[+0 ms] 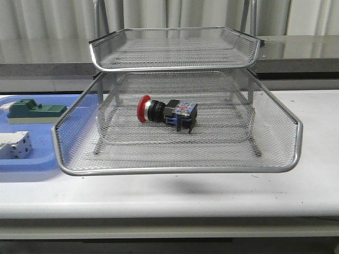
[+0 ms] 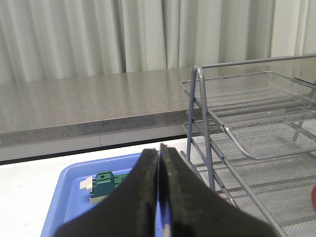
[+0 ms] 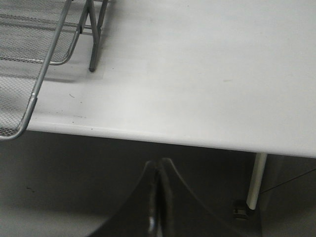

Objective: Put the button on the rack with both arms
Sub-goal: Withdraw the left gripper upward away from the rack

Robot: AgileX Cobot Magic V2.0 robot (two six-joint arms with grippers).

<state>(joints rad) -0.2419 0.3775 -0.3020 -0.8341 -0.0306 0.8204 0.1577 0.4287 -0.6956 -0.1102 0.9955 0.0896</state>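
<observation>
Front view: a silver wire-mesh letter-tray rack with metal frame and legs stands on a white table; a small push-button switch with red mushroom head, black collar and blue-black block body lies on its side in the wide lower tier, near that tier's middle, red head to the left; a smaller tier sits above and farther back; left of the rack a blue plastic tray holds a green block at its far side and a white-grey boxy part at its near side; neither arm appears. Left wrist view: the black left gripper has its two fingers pressed together with nothing between them; beyond it lie the blue tray with the green block and the rack's left frame; a sliver of red shows at the picture's right edge inside the mesh. Right wrist view: the black right gripper is likewise closed on nothing, above the level of the table top, out in front of its near edge; the rack's near right corner and one leg stand on the table top.
</observation>
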